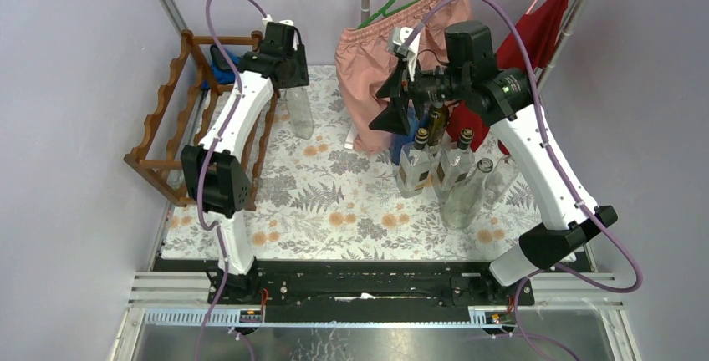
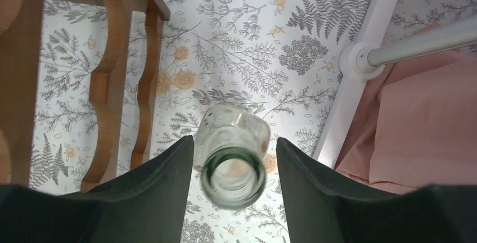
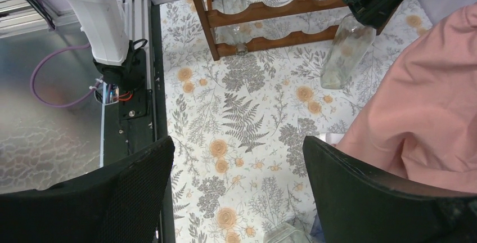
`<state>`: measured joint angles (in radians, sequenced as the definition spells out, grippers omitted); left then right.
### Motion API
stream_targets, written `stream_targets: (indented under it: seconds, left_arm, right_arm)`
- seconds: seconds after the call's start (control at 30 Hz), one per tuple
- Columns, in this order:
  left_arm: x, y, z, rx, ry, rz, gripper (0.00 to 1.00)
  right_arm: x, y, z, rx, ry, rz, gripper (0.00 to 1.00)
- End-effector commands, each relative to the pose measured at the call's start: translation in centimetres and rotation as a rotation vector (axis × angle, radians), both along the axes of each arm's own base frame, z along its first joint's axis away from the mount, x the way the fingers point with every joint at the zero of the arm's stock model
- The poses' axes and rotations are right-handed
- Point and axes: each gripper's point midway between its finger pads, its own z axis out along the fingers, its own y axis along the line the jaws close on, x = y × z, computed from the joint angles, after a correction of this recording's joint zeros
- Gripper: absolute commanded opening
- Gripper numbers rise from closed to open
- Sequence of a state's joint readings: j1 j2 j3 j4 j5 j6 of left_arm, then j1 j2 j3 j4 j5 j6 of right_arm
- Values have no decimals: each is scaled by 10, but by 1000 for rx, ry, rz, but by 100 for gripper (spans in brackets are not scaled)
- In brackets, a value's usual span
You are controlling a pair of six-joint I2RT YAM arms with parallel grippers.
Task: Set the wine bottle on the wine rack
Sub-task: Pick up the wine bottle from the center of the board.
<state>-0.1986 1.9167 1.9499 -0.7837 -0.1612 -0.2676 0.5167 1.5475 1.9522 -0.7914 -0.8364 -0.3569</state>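
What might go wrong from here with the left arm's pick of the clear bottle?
1. The left gripper straddles only the smooth glass neck of the clear bottle and seems not closed on it yet. A grip that high may slip or let the bottle swing.
2. The wine rack stands close beside it, so the lifted bottle might knock a rail.

— What is the wine rack [image 2: 107, 102] made of?
— Reddish-brown wood, smooth, with a soft sheen. The wine bottle [image 2: 233, 167] is clear, glossy glass.
— And the worktop [image 1: 334, 202]?
— A matt floral-printed cover. The left tool [image 2: 234, 142] looks like matt black plastic. The pink garment [image 2: 416, 119] is soft cloth, and the pole [image 2: 422, 43] is dull metal.
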Motion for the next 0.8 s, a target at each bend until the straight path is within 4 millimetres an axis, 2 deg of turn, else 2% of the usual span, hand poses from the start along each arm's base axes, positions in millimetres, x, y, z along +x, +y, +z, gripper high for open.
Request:
stream_targets:
  seconds: [0.0, 0.17, 0.43, 0.53, 0.6, 0.63, 0.67, 0.77]
  left_arm:
    - [11, -8, 13, 46, -43, -32, 61]
    - [10, -5, 5, 86, -22, -19, 59]
    - [11, -1, 6, 128, -25, -14, 54]
    - [11, -5, 8, 133, -29, -32, 42]
    - [9, -9, 14, 157, -40, -46, 21]
    - [7, -10, 19, 187, -48, -44, 6]
    - [5, -13, 25, 213, -60, -51, 0]
    - [-10, -30, 45, 296, -106, -76, 0]
  right_arm:
    - [-6, 1, 14, 46, -17, 24, 92]
    - [-6, -1, 10, 40, -13, 18, 92]
    - [-6, 1, 5, 40, 6, 22, 92]
    - [-6, 1, 2, 39, 15, 22, 92]
    - [-7, 0, 0, 37, 21, 22, 93]
    - [-7, 0, 0, 37, 21, 21, 93]
    - [-8, 0, 0, 37, 22, 21, 93]
    - [-10, -2, 2, 34, 16, 18, 93]
